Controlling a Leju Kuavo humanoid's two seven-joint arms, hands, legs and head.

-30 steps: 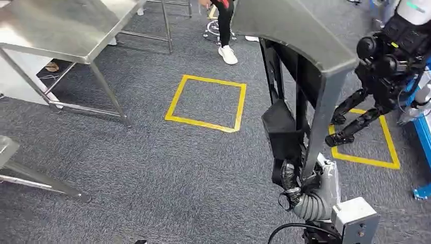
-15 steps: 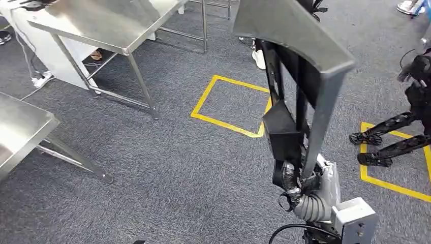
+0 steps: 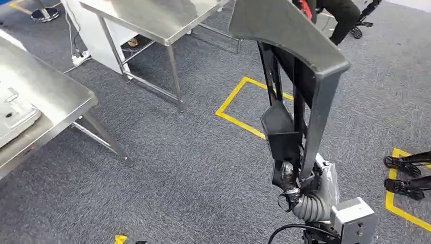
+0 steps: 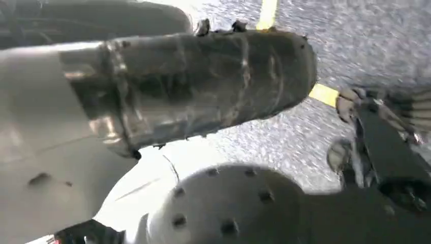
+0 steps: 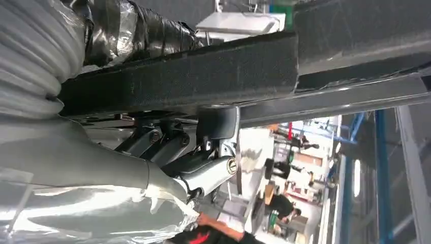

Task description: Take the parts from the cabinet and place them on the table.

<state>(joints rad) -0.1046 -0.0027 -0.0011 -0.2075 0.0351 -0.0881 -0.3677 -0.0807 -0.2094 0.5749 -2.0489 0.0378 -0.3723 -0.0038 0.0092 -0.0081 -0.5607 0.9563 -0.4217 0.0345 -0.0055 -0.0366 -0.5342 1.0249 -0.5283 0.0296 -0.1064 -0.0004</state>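
My right hand (image 3: 301,189) grips the lower end of a large dark grey part (image 3: 292,61), a long frame with a broad flat top that stands upright in front of me in the head view. From the right wrist, the part's black bar (image 5: 203,71) runs across the hand, with dark taped fingers (image 5: 132,30) lying against it. My left hand (image 4: 203,86) is a dark taped shape close to the lens above grey carpet; how its fingers lie is unclear. A steel table (image 3: 48,89) stands at the left.
A pale tray (image 3: 12,114) lies on the near table. A second steel table (image 3: 157,18) stands behind it. Yellow tape squares (image 3: 236,119) mark the grey carpet. Another robot's dark feet (image 3: 406,175) are at the right, and a seated person (image 3: 340,12) is at the top.
The camera has turned: the whole floor scene slid to the right and the near steel table came in at the left. The part stays held upright in my right hand.
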